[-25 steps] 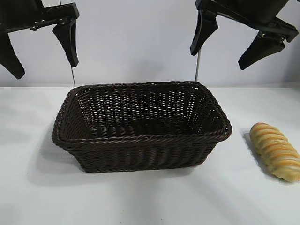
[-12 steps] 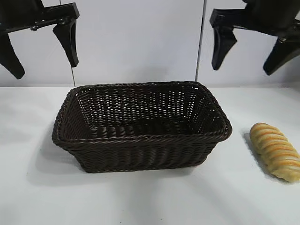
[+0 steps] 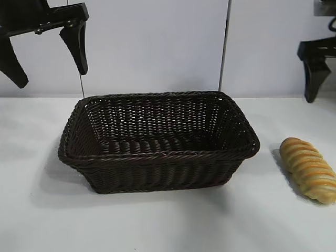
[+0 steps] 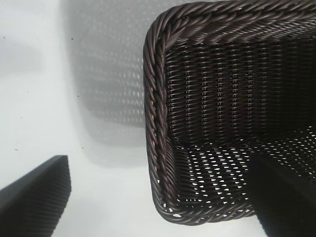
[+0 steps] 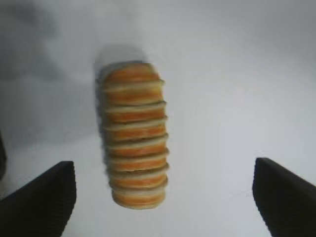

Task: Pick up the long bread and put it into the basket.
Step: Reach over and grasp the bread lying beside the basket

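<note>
Right pincer (image 5: 163,197) now lower, spread above long bread (image 5: 134,134).

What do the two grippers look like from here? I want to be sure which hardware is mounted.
Both are matte black. The left gripper has two flat, tapering fingers on a black crossbar with small metal screws. In the wrist views the fingers look dark and blurred. Only one finger of the right gripper shows in the exterior view, under a black bracket at the picture's edge. No markings show.
</note>
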You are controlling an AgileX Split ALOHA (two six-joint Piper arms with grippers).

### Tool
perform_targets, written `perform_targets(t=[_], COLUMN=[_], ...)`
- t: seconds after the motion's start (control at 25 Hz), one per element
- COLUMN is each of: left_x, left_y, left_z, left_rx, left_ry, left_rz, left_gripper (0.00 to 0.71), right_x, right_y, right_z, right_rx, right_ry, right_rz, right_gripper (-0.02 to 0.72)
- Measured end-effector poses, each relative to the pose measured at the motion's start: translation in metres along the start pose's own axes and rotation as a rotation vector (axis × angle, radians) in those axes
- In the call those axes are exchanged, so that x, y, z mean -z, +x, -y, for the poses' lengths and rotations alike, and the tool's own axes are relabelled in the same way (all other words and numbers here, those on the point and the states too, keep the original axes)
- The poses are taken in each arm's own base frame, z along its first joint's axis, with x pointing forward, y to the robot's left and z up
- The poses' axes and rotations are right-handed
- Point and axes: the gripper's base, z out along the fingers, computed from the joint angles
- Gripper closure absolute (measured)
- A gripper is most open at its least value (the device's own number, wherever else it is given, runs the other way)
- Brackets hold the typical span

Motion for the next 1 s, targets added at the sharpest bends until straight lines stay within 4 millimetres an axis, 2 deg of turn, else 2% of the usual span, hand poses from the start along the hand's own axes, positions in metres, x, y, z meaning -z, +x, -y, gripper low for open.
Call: perform_targets(t=[0.28,0.56,0.6,0.68,0.76,0.8,0.88,1.0], left_x=[0.0,0.0,0.0,0.0,0.0,0.0,0.0,0.0], left_y=[0.0,0.0,0.0,0.0,0.0,0.0,0.0,0.0], left_z=[0.0,0.0,0.0,0.0,0.0,0.0,0.0,0.0], left_rx=[0.0,0.0,0.0,0.0,0.0,0.0,0.0,0.0], left_ry=[0.0,0.0,0.0,0.0,0.0,0.0,0.0,0.0], left_rz=[0.0,0.0,0.0,0.0,0.0,0.0,0.0,0.0], left_gripper=[0.016,0.016,0.016,0.016,0.016,0.016,0.016,0.016], right_x=[-0.019,-0.051,-0.054,-0.058,-0.058,-0.058,-0.058,-0.058], right_y=[0.01,0.012,0.012,0.013,0.012,0.012,0.011,0.011], right_z=[-0.001,0.001,0.001,0.001,0.001,0.001,0.001,0.001], right_rx=[-0.009,-0.012,-0.013,-0.014,-0.019,-0.02,-0.022,-0.023], right_ry=[-0.012,0.001,0.002,0.004,0.002,0.002,0.002,0.002], right_rz=[0.026,-0.036,-0.043,-0.052,-0.045,-0.04,-0.035,-0.036], right_gripper=[0.014,0.033,0.069,0.223,0.451,0.542,0.622,0.65])
